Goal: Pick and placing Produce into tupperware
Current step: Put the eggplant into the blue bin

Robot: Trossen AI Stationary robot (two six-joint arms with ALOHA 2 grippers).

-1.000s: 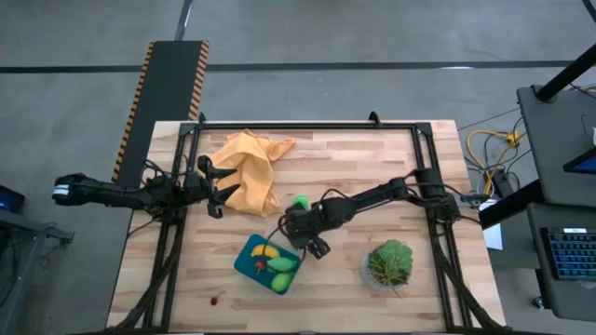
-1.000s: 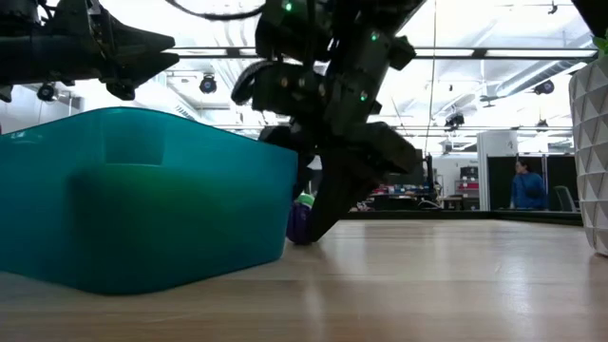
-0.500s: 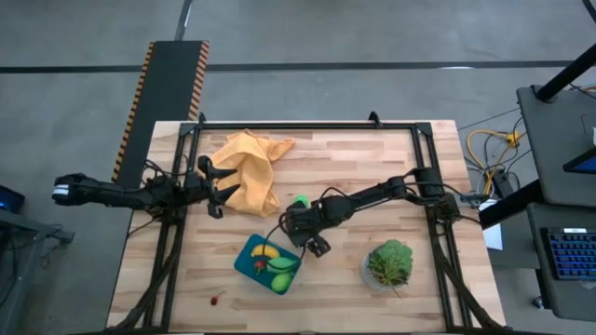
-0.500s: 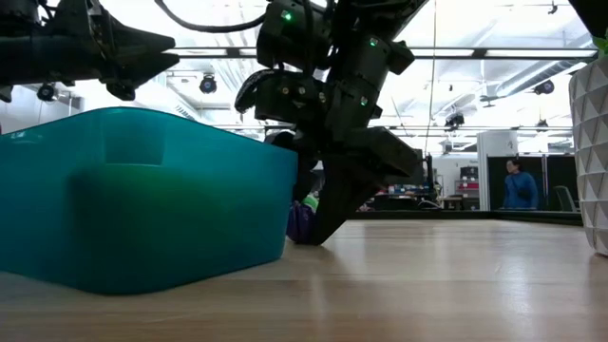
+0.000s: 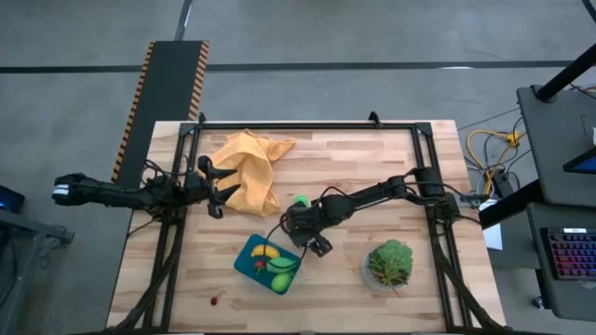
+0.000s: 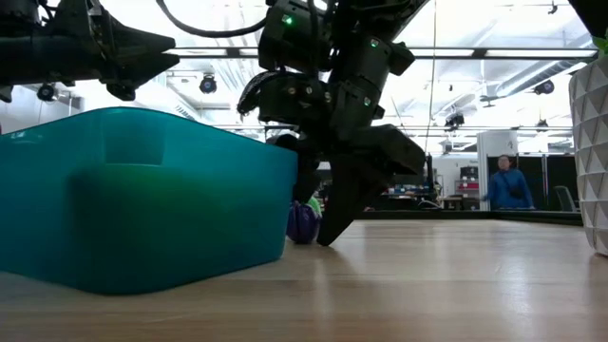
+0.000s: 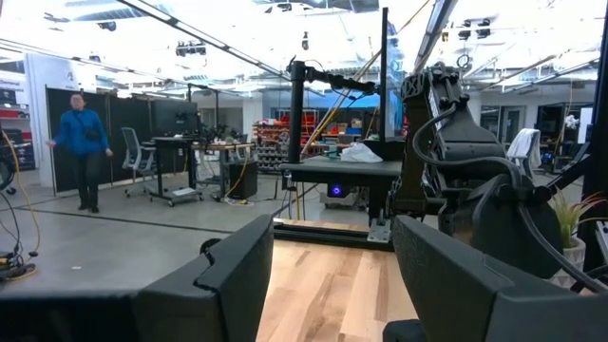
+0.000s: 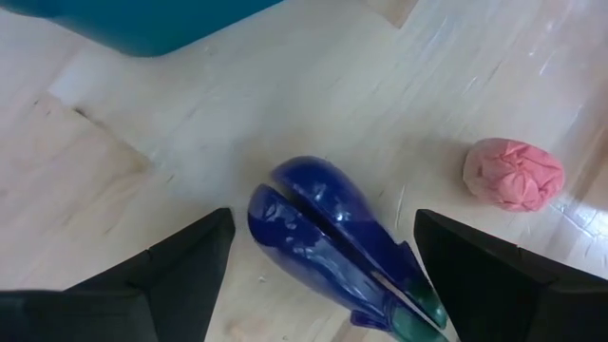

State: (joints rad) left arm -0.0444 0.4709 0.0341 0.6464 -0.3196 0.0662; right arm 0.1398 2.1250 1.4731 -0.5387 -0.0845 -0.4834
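right gripper (image 8: pixel 318 252) open, low over table, eggplant (image 8: pixel 328 237) lying between its fingers, untouched.

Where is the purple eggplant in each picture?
High view: hidden under the right gripper.
Low view: eggplant on the table beside the tupperware.
Left wrist view: not in it.
Right wrist view: centre bottom, lying between the open fingers.
Shared landmark: the teal tupperware's corner.

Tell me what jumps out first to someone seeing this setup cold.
The right gripper, open, poised over a purple eggplant on the wood beside the teal tupperware, a pink piece nearby. The tupperware already holds a banana and green pieces. The left gripper waits over the orange cloth.
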